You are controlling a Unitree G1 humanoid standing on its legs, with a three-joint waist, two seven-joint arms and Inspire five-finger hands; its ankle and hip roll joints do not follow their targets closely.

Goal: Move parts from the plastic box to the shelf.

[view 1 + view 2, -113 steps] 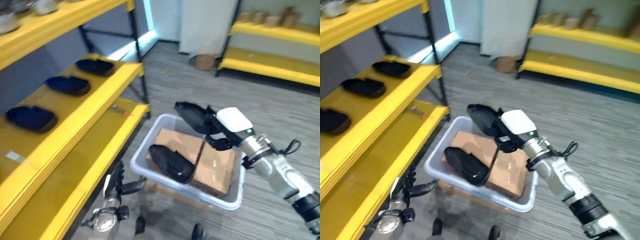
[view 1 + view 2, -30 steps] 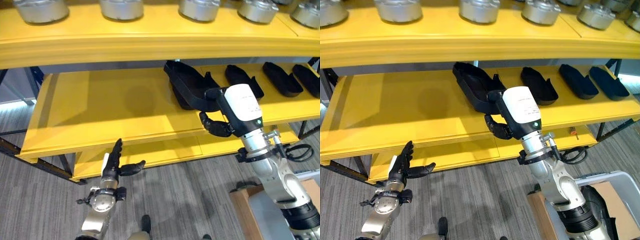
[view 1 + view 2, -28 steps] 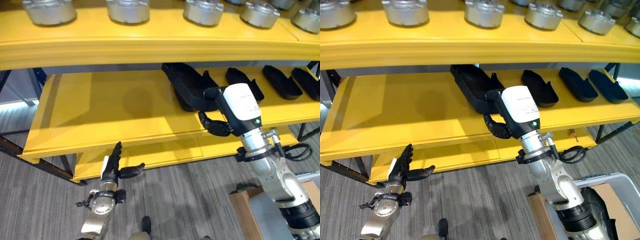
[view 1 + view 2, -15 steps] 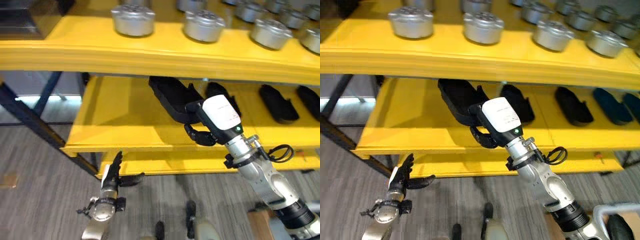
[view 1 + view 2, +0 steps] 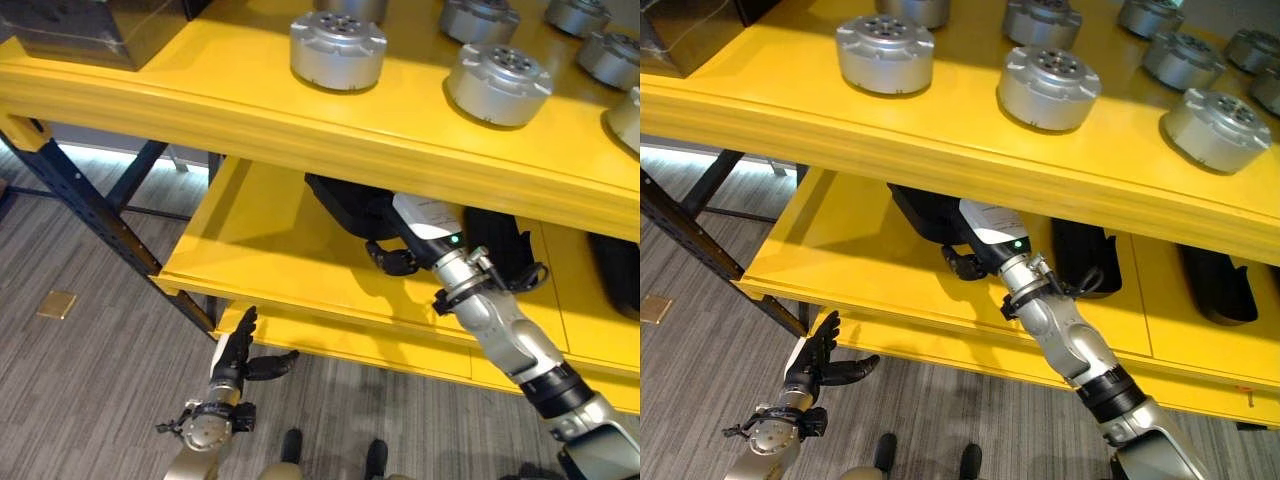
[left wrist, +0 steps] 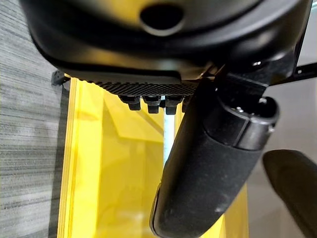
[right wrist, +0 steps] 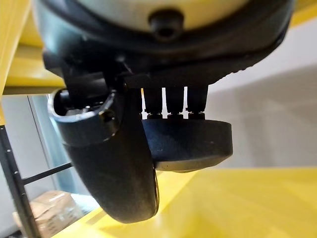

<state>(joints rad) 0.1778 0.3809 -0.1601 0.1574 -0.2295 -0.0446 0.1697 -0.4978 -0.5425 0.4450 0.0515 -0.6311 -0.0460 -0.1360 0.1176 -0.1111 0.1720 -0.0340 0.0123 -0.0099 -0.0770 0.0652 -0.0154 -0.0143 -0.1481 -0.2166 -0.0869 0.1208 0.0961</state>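
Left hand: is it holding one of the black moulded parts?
No: the left hand hangs open below the yellow shelf, fingers straight, holding nothing.

Light falls from above and is bright but uneven across the head views. The upper yellow shelf (image 5: 250, 85) is brightly lit, and the silver round parts (image 5: 338, 48) on it carry soft highlights on their tops. Beneath that board the lower shelf (image 5: 260, 250) lies partly in shade, with a dark shadow pooled around the black part (image 5: 930, 220) at the frame's middle. A pale bluish glow lies on the floor (image 5: 90, 330) at the upper left of the frame. In both wrist views the dark hand bulk close to the lens is blurred and underlit; the yellow boards behind it look soft, and straight shelf edges bow towards the frame edges.
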